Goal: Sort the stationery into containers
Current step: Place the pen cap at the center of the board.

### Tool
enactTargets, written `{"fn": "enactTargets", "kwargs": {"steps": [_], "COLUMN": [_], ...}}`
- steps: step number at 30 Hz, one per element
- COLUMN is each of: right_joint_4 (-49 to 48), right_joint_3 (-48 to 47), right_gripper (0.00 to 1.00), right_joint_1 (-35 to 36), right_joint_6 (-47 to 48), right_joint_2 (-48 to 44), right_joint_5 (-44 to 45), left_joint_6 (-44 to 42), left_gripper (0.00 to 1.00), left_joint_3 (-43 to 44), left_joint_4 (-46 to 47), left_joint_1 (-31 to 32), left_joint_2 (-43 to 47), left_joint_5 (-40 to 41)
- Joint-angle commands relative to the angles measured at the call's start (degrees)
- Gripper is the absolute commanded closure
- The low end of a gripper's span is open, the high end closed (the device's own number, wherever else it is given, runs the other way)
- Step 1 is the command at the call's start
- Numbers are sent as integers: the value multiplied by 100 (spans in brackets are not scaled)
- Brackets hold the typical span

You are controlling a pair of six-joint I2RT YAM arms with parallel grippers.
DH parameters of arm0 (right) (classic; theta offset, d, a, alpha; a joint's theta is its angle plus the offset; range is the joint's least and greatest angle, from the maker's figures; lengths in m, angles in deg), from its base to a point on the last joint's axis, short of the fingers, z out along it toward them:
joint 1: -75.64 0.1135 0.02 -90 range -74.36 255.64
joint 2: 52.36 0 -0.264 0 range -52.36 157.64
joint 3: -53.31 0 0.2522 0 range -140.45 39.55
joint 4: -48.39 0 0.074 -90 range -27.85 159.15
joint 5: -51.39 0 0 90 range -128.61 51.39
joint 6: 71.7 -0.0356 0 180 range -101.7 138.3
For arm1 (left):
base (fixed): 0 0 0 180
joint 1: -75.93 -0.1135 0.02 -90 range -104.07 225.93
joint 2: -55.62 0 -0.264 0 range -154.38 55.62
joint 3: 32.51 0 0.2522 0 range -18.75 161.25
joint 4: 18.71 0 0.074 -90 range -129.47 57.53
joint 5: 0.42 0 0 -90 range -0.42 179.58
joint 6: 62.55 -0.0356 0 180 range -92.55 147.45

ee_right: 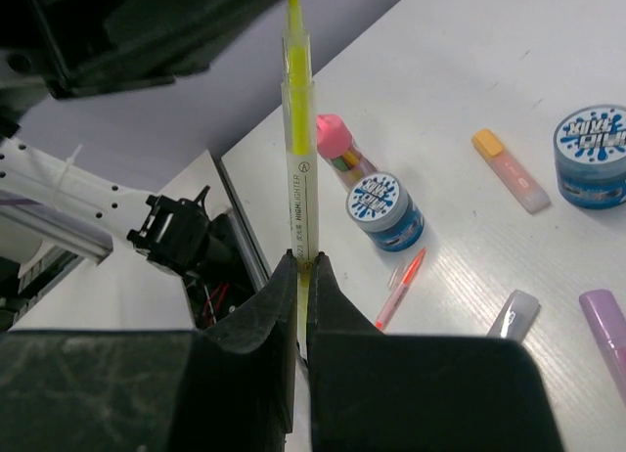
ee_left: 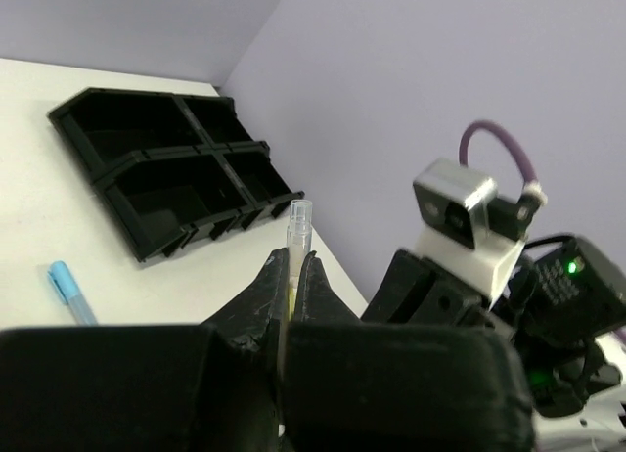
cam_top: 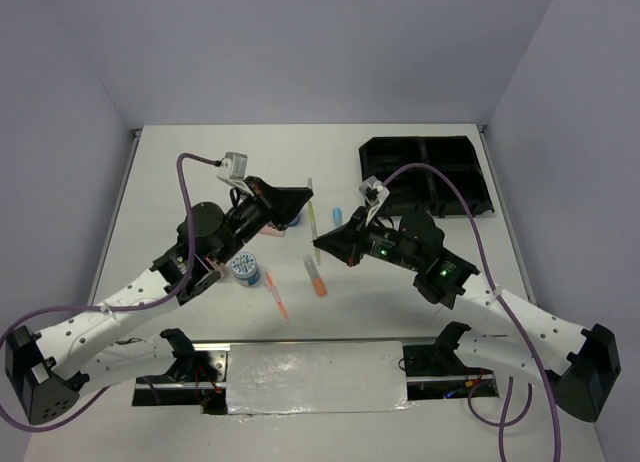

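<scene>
- Handover in mid-air: we see the left gripper [ee_left: 293, 268] and the right gripper [ee_right: 301, 272] both clenched on one yellow pen [ee_right: 297, 149]. Each grips an opposite end, and the pen is held above the table between the two arms.
- We read this as the left arm just taking hold of a pen the right already holds. The black tray [cam_top: 470, 154] lies at the far right of the table, on the right arm's side, well apart from the pen.
- The next move, as we judge it, calls for the left jaws to let go while the right keep hold (a pull with both shut could twist the pen). A carry to one of the tray's four compartments would follow.
- The pen is slim, with a translucent yellow barrel and printed lettering. A clear end pokes out past the left fingers.
- Unsorted on the table:
  - a blue tub [ee_right: 386, 210] just beside the pink-capped bottle [ee_right: 335, 139], and a second blue tub [ee_right: 593, 157]
  - an orange marker [ee_right: 509, 170] and a purple marker [ee_right: 606, 320]
  - a thin orange pen [ee_right: 403, 288] and a light blue pen [ee_left: 70, 291]
  - a grey-tipped piece [ee_right: 514, 315], which may be a cap or another marker; we cannot tell
</scene>
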Motion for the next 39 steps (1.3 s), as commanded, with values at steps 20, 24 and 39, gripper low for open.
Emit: {"fn": "enactTargets", "kwargs": {"steps": [20, 24, 39], "right_joint_4": [3576, 4036, 3826], "right_joint_3": [-434, -918, -523], "right_gripper": [100, 100, 100], "right_joint_1": [-71, -80, -89], "right_joint_6": [61, 228, 360], "right_joint_2": [-2326, -2476, -2687], "right_joint_5": [3838, 4287, 3813], "left_joint_6": [451, 733, 1384], "left_gripper": [100, 100, 93], "left_joint_3": [222, 64, 2], "left_joint_4": [-3793, -4030, -3795], "left_joint_1": [69, 271, 588], "left_joint_2": [-1229, -1835, -3541], "left_joint_5": [1517, 1603, 1903]}}
